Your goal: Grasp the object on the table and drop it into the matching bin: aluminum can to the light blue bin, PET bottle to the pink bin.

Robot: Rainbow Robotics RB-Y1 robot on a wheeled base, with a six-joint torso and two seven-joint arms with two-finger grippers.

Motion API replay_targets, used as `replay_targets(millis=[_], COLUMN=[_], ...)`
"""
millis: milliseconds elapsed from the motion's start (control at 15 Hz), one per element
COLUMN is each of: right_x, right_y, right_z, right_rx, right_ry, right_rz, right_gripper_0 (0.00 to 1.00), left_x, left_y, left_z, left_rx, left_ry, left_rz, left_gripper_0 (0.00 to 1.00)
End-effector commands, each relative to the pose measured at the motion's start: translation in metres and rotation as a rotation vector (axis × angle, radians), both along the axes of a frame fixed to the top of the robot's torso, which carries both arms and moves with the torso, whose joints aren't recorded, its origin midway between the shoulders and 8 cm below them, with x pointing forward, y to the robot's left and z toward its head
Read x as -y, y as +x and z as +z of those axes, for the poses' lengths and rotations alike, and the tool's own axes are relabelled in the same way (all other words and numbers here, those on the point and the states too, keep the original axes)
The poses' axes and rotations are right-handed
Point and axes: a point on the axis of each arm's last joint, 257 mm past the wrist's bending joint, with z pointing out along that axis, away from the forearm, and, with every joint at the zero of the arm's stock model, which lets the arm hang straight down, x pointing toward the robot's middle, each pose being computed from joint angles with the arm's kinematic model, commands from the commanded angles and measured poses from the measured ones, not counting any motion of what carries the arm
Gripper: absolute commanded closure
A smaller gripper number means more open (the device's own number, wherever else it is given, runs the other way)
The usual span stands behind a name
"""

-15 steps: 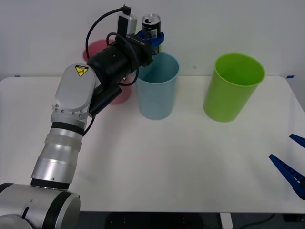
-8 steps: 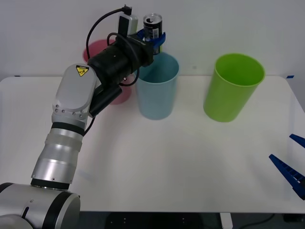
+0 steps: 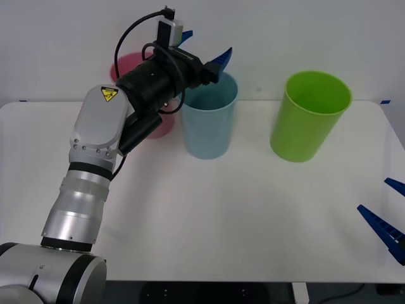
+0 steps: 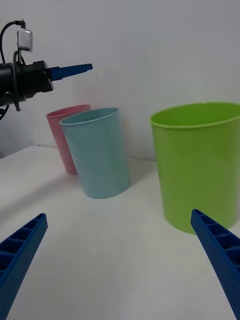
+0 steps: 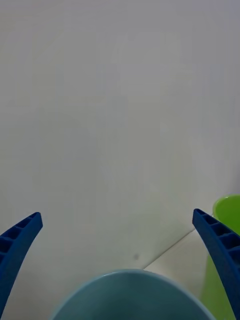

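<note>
My left gripper (image 3: 207,45) hangs open just above the rim of the light blue bin (image 3: 207,123), with nothing between its blue fingers. In the left wrist view the gripper (image 5: 117,216) stands wide apart over the bin's mouth (image 5: 135,295). The aluminum can is hidden from view. The pink bin (image 3: 136,66) stands behind the left arm, just left of the light blue one. My right gripper (image 3: 373,194) hangs open well above the table's right edge, far from the bins; its view shows the light blue bin (image 4: 100,155) and the pink bin (image 4: 62,135).
A lime green bin (image 3: 310,117) stands on the white table (image 3: 221,215) to the right of the light blue one, and also appears in the wrist views (image 4: 200,165) (image 5: 227,250). A white wall rises behind the bins.
The left gripper has opened and the dark can it held above the light blue bin has gone from between its fingers. The arms have stayed in place.
</note>
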Motion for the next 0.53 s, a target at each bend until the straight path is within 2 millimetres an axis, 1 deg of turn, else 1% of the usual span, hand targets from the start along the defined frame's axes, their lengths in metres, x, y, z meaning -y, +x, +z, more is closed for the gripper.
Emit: replay_targets(millis=[67,200,533], right_x=[0.000,0.000,0.000], right_y=[0.000,0.000,0.000], right_z=[0.000,0.000,0.000], right_rx=[0.000,0.000,0.000], right_ry=[0.000,0.000,0.000], right_rz=[0.000,0.000,0.000], right_gripper_0=[0.00,0.00,0.00], left_x=[-0.002,-0.004,-0.020], left_y=[0.001,0.000,-0.003], left_z=[0.000,0.003,0.000], left_rx=[-0.003,-0.004,-0.022], left_ry=[-0.008,-0.024,-0.053], left_rz=[0.002,-0.001,-0.030], left_gripper_0=[0.00,0.00,0.00])
